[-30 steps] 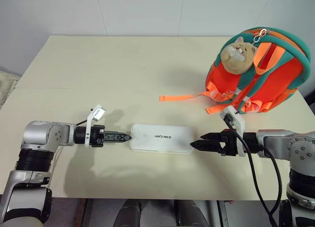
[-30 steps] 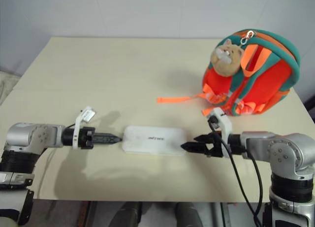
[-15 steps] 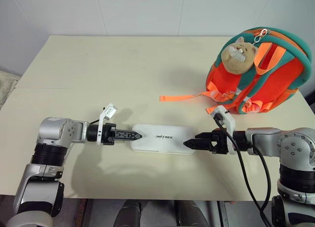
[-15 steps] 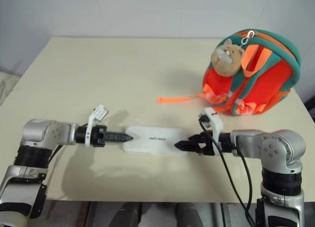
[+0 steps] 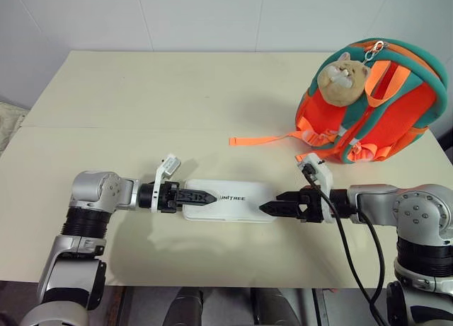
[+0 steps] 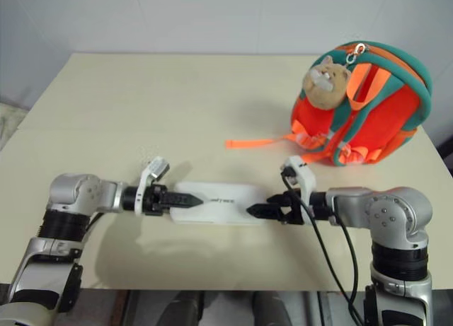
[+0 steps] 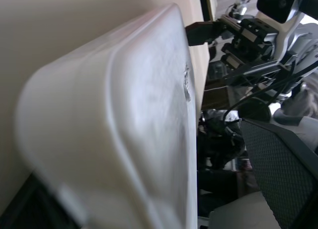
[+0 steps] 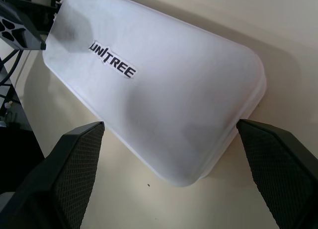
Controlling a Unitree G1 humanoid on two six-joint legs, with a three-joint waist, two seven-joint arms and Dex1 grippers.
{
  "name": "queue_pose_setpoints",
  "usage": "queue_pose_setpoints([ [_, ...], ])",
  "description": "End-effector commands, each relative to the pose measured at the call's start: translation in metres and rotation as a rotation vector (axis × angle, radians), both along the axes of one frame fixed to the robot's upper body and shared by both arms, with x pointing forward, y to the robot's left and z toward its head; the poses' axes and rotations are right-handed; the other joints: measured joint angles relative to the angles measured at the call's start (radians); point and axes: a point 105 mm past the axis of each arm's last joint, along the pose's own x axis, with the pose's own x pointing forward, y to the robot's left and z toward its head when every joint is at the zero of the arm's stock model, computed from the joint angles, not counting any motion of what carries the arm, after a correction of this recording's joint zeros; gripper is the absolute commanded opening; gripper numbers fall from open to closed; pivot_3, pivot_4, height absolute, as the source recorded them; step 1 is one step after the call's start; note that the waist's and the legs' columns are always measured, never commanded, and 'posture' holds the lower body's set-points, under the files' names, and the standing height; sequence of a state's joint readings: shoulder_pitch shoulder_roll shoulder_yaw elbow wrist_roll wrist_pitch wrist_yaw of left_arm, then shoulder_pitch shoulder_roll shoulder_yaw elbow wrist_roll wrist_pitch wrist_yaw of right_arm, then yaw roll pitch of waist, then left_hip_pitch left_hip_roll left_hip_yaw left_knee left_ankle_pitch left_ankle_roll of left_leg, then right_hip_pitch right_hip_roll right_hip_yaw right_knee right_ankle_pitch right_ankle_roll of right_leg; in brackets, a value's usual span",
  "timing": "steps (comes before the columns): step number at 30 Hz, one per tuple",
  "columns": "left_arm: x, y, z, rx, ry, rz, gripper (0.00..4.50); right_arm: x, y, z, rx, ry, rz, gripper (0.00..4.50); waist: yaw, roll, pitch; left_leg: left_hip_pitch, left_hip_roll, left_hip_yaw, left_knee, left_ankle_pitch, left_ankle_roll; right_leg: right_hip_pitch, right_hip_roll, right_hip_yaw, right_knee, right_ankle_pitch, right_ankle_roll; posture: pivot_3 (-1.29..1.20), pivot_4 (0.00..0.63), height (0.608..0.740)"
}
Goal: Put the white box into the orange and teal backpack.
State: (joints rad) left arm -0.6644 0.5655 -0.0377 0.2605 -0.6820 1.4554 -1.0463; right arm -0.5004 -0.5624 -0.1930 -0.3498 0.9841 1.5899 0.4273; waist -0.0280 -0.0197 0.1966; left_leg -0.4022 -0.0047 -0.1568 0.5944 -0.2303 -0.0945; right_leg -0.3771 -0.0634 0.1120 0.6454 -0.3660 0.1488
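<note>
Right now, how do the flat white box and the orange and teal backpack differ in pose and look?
The flat glossy white box lies flat near the table's front edge, between the two pincers; the orange and teal backpack stands upright at the far right. The box is plain with dark lettering; the backpack carries a tan plush hamster. Both rest on the beige table.

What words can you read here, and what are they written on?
"UNITREE": dark letters on top of the white box, which lies flat on the table.
The same word on the box is readable in the left eye view, and too small to read in the right eye view.
No other writing can be seen.
</note>
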Motion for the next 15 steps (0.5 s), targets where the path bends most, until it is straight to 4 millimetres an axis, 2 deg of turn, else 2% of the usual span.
queue_pose_setpoints([
  [1,-0.005,-0.002,-0.011,0.012,0.064,0.003,4.48,-0.001,0.004,0.007,0.025,-0.039,0.028,4.50,0.000,0.000,0.000,0.000,0.000,0.000,0.000,0.000,0.000,0.000,0.000,0.000,0.000,0.000,0.000,0.00,0.150,0.740],
  [4,-0.002,0.002,-0.005,-0.008,0.067,0.020,4.48,-0.004,0.004,0.006,0.023,-0.041,0.034,4.50,0.000,0.000,0.000,0.000,0.000,0.000,0.000,0.000,0.000,0.000,0.000,0.000,0.000,0.000,0.000,0.00,0.150,0.740],
  [10,-0.002,0.010,0.006,-0.038,0.077,0.035,2.65,-0.006,-0.001,0.003,0.006,-0.047,0.033,4.50,-0.003,0.000,0.000,-0.001,0.000,0.000,0.000,0.000,0.000,-0.001,0.000,0.000,0.000,0.000,0.000,0.00,0.150,0.740],
  [15,-0.011,0.015,0.014,-0.067,0.101,0.020,1.29,-0.006,-0.004,0.002,0.007,-0.056,0.033,4.50,-0.005,0.000,0.000,-0.001,0.001,0.000,0.000,0.000,0.000,-0.002,0.001,0.000,0.000,0.000,0.000,0.00,0.150,0.740],
])
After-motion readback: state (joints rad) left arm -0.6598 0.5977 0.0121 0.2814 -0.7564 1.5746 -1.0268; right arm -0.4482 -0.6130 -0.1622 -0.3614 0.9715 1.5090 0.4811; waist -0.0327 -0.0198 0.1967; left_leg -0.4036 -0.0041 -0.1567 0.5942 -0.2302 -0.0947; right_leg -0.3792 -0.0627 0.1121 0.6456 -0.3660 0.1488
